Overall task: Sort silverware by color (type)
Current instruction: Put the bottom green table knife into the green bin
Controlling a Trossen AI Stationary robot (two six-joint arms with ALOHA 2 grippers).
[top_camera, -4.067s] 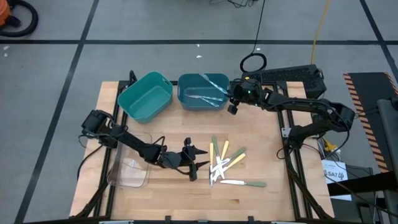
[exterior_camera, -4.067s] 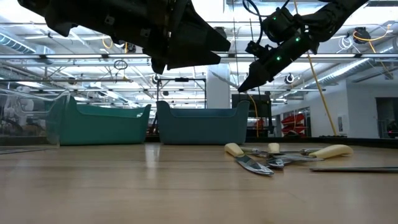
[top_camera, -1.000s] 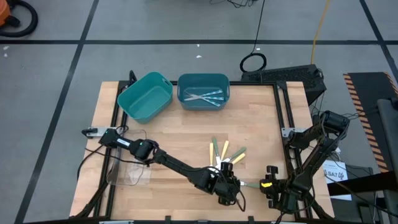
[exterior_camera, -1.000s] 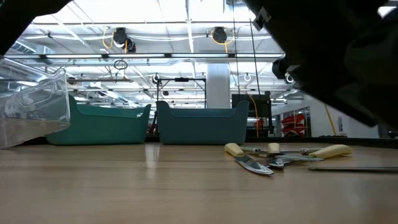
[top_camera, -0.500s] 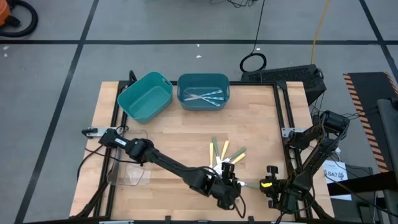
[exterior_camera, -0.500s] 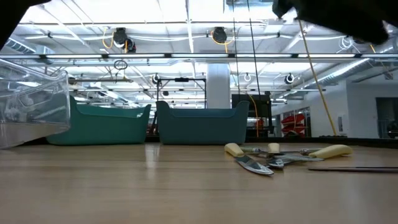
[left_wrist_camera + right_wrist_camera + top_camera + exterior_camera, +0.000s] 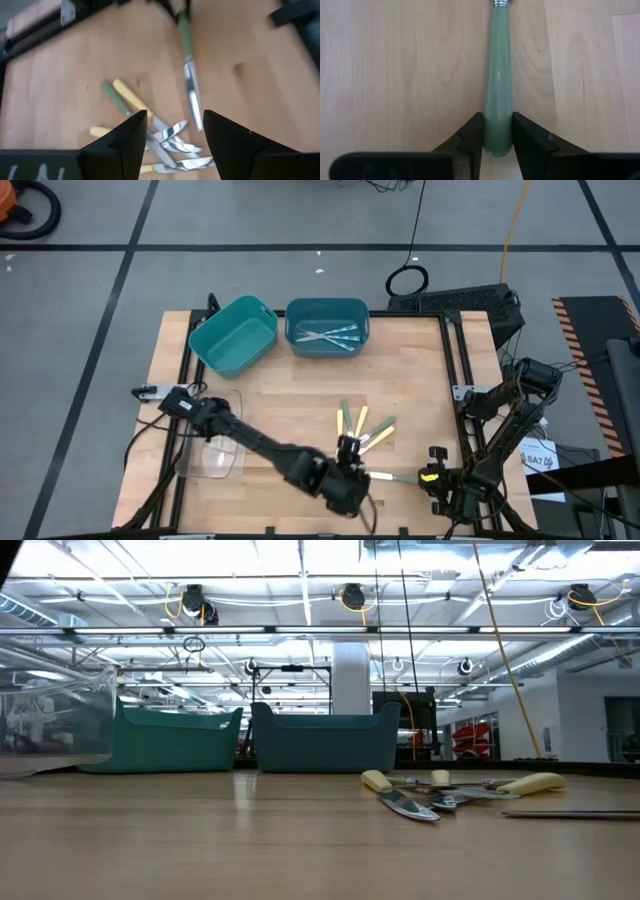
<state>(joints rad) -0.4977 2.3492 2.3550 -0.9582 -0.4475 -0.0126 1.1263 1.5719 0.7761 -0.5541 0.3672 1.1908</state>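
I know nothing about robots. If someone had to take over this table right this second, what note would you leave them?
Right gripper: at the table's near right edge, fingers shut on the green-handled knife, which lies flat on the wood.
Left gripper: fingers open, hovering above the pile of silverware, holding nothing.
Done: a few pieces lie in the right-hand teal bin.
Left: the left-hand teal bin looks empty; yellow and green handles in the pile remain unsorted. A clear tray sits at the table's left.
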